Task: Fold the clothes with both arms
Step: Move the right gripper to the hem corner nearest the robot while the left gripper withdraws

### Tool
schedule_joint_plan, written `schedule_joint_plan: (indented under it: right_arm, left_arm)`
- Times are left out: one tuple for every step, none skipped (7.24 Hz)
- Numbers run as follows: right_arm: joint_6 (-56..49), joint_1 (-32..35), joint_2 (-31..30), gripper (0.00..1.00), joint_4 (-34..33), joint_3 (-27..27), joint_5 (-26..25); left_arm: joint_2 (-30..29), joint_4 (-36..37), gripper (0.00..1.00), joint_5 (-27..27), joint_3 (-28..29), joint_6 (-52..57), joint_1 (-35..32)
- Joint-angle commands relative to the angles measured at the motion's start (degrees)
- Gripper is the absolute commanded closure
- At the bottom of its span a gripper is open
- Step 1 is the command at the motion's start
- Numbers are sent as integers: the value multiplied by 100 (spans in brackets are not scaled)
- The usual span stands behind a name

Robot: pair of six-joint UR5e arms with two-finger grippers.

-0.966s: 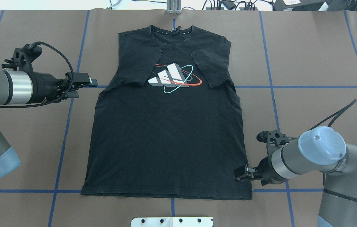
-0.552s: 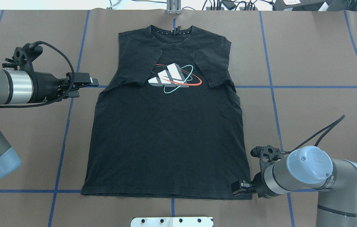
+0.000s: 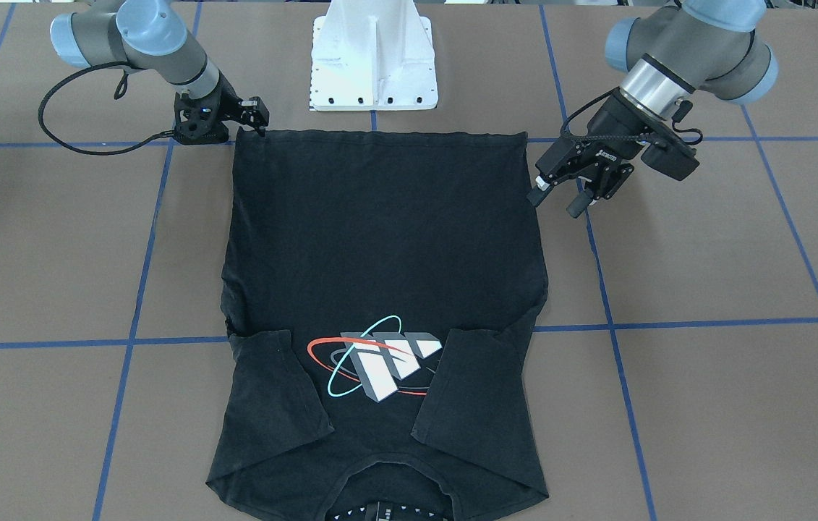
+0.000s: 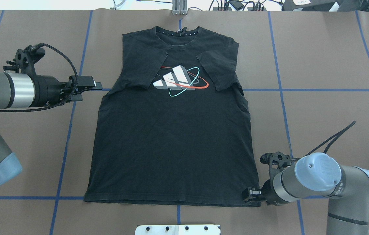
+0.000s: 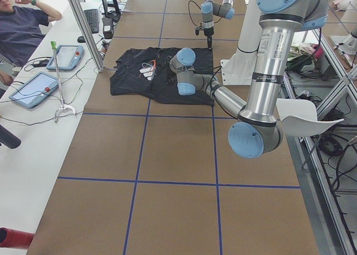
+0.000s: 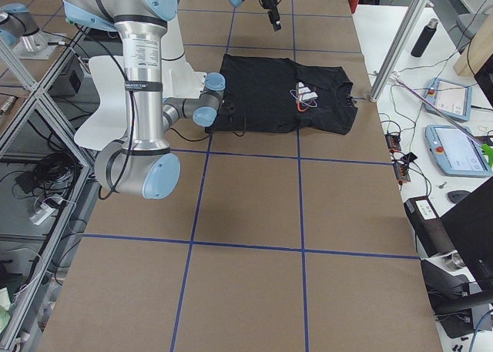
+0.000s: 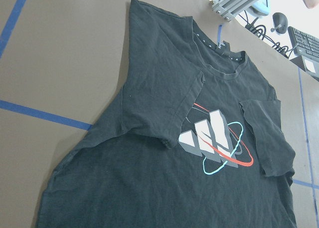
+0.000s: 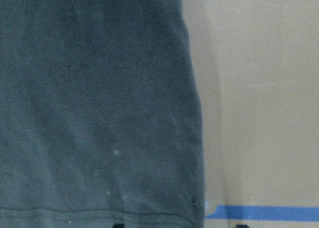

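The black T-shirt lies flat on the brown table, collar at the far side, both sleeves folded in over the chest beside the graphic. My left gripper hovers open just off the shirt's left edge at armpit height; in the front view this left gripper has nothing between its fingers. My right gripper sits low at the shirt's near right hem corner, open. The right wrist view shows that hem corner between two spread fingertips at the bottom edge. The left wrist view looks along the shirt.
The white pedestal base stands by the near hem. An aluminium post and cables sit at the far edge behind the collar. Blue tape lines cross the brown surface. A person sits at a side desk with tablets.
My right gripper has travelled along the shirt's right edge toward me, down to the near hem corner. The left gripper has hardly shifted. The shirt lies as before.
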Motion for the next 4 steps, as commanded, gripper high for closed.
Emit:
schedule_joint_plan:
  right_arm:
    - [0,32,3,55,-45,8,7]
    - [0,23,3,65,-54,8,7]
    - [18,14,12,99,-54,8,-11]
    - [18,14,3,100,-63,25,-20]
  left_arm:
    - [9,0,4,9,19,0,9]
    - [1,0,4,9,36,0,9]
    - [1,0,4,9,45,0,9]
    - [-8,0,4,17,54,0,9]
